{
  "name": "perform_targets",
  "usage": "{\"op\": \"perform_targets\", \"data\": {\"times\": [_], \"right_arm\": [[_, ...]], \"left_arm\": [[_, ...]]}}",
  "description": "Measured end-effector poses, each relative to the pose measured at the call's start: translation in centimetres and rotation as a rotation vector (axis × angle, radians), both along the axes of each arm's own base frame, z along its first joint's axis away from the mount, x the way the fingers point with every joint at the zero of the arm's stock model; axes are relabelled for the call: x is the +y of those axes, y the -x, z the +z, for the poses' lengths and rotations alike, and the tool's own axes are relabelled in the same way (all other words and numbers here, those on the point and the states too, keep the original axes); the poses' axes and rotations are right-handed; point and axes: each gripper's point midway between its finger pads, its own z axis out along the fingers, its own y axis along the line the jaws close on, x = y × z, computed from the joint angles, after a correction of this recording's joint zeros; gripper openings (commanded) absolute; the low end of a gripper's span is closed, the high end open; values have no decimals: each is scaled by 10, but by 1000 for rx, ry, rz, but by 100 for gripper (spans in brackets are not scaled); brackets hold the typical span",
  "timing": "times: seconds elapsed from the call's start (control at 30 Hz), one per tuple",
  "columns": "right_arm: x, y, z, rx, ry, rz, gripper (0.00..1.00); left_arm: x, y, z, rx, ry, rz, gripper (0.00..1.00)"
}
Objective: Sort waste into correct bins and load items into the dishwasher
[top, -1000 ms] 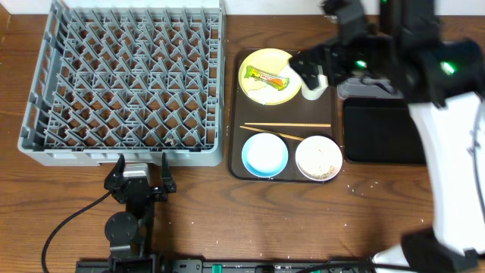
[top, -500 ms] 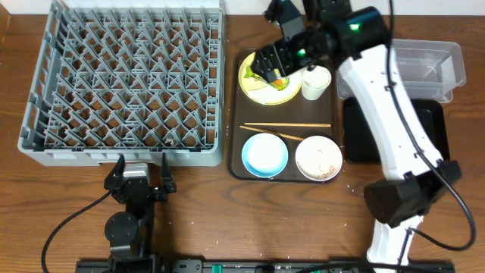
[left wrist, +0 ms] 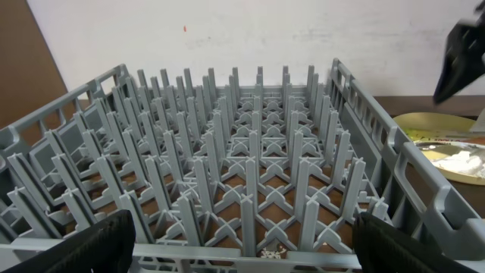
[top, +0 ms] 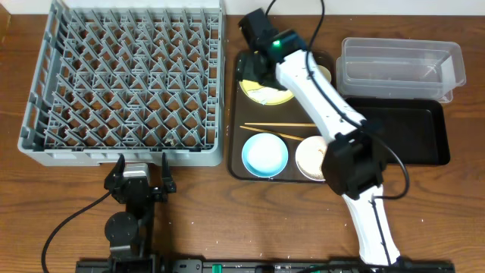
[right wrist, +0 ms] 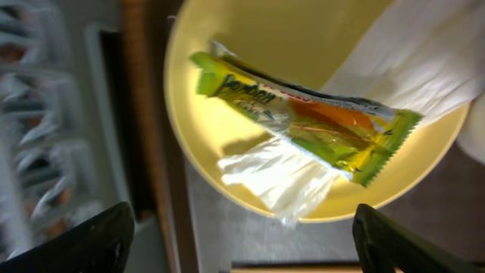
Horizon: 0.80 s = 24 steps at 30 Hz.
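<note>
1. Well left of the round yellow plate [right wrist: 250, 38], my left gripper [top: 142, 163] rests wide open, empty; no hazard.
2. Directly above that plate, my right gripper [right wrist: 242, 246] hangs with jaws apart, holding nothing.
3. On the plate, the green-yellow snack wrapper [right wrist: 303, 121] overlaps a crumpled white paper napkin [right wrist: 276, 178]; pinching low could lift both together, mis-sorting them, or skid the slick wrapper off.
</note>
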Motion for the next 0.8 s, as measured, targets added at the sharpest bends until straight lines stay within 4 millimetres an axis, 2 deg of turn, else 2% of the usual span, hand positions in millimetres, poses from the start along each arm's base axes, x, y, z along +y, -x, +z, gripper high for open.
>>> {"op": "perform_targets", "data": {"times": [0.23,0.57,0.7,0.8], "right_arm": [[-8,-8,-31,11,37,-121,88],[-27,-17,-43,15,61,-187,87],[-30,-16,-62,40,83,-192,83],[-31,-14,-78,64,99,-198,74]], "left_arm": [[0,0,0,0,0,0,93],[0,0,0,-1,0,0,93],[0,0,0,0,0,0,93],[0,0,0,-1,0,0,93]]}}
